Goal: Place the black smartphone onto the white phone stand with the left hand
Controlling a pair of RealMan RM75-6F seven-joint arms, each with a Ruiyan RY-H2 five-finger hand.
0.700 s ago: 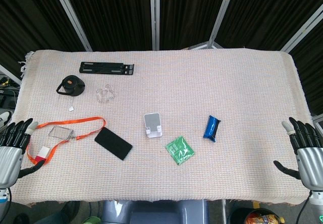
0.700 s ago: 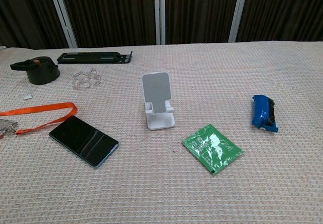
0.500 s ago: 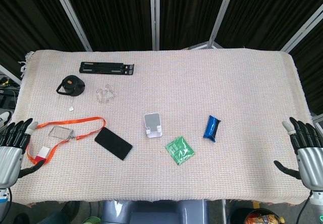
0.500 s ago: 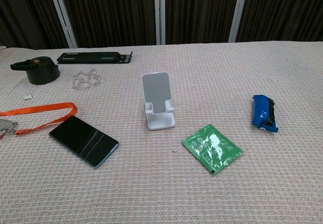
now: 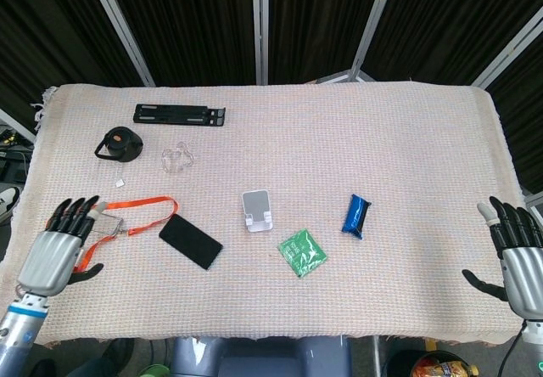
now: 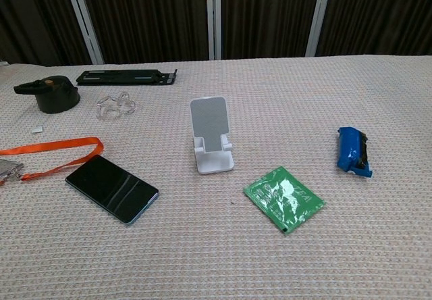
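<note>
Your left hand (image 5: 58, 245) sits lower left, fingers spread, holding nothing, over the orange lanyard (image 5: 127, 210); black smartphone (image 5: 191, 241) lies flat just right of it, white phone stand (image 5: 257, 210) mid-frame. No readable labels on green packet (image 5: 302, 253). Right hand (image 5: 514, 250) spread, empty

Hidden or cut off

The left hand (image 5: 58, 251) covers the badge end of the orange lanyard (image 5: 136, 209) near the table's left edge (chest view crops that end too); the right hand (image 5: 519, 255) is cut by the frame's corner.
</note>
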